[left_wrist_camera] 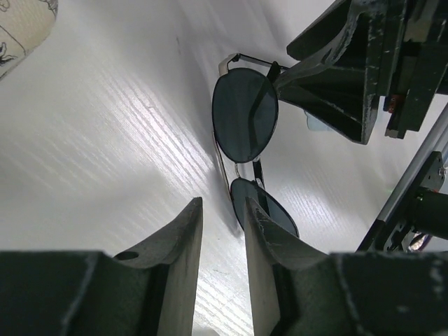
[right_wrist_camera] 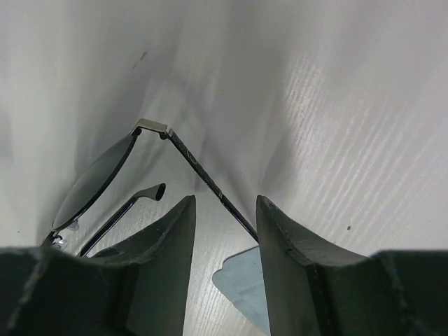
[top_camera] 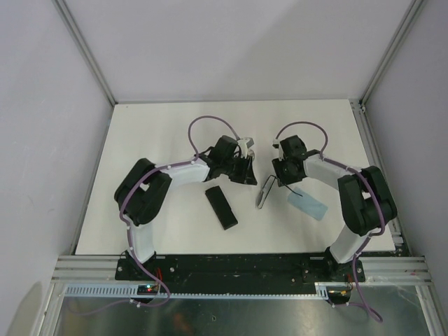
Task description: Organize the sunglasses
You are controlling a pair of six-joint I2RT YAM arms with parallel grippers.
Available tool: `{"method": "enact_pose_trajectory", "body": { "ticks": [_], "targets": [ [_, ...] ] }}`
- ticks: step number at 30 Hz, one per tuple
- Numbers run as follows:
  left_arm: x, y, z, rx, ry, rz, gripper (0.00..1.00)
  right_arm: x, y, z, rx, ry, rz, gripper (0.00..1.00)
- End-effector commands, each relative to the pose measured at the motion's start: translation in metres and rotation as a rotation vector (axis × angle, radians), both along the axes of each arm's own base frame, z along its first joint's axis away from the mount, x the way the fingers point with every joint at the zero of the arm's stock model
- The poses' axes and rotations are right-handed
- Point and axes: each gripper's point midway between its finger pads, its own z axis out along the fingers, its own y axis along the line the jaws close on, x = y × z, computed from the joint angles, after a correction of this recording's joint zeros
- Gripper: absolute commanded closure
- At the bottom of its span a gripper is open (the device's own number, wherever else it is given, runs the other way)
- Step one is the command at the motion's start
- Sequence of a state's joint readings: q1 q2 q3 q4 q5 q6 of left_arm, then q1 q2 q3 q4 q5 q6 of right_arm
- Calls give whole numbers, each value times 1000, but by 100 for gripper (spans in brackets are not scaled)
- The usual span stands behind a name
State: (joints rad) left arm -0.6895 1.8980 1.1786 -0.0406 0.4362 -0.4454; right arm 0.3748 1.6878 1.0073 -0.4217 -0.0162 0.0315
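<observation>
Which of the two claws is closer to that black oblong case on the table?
Left. The left gripper sits just beyond the far end of the black case; the right gripper is farther right, on the other side of the wire-framed sunglasses.

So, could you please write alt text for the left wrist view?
Thin wire-frame sunglasses with dark round lenses sit mid-frame over the white table, between the left gripper below and the right gripper at upper right.
</observation>
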Motion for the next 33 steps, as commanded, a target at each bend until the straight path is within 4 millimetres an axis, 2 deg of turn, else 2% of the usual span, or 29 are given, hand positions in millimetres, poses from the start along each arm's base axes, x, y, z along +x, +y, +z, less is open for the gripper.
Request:
{"method": "enact_pose_trajectory", "body": {
  "ticks": [1, 6, 10, 17, 24, 33],
  "targets": [
    [8, -6, 8, -25, -18, -33, 65, 13, 11, 4, -1, -28, 41, 57],
    [8, -8, 5, -27, -5, -36, 65, 12, 12, -6, -26, -4, 42, 65],
    [7, -12, -5, -23, 25, -40, 65, 11, 13, -11, -52, 5, 44, 74],
    [11, -21, -29, 4, 61, -37, 65, 13, 16, -11, -64, 9, 29, 81],
    [5, -30, -34, 1, 81, -54, 65, 12, 25, -7, -13, 24, -7, 98],
    [-2, -44, -32, -9, 87, -72, 65, 18, 57, 0, 184, 62, -200, 100]
  ]
}}
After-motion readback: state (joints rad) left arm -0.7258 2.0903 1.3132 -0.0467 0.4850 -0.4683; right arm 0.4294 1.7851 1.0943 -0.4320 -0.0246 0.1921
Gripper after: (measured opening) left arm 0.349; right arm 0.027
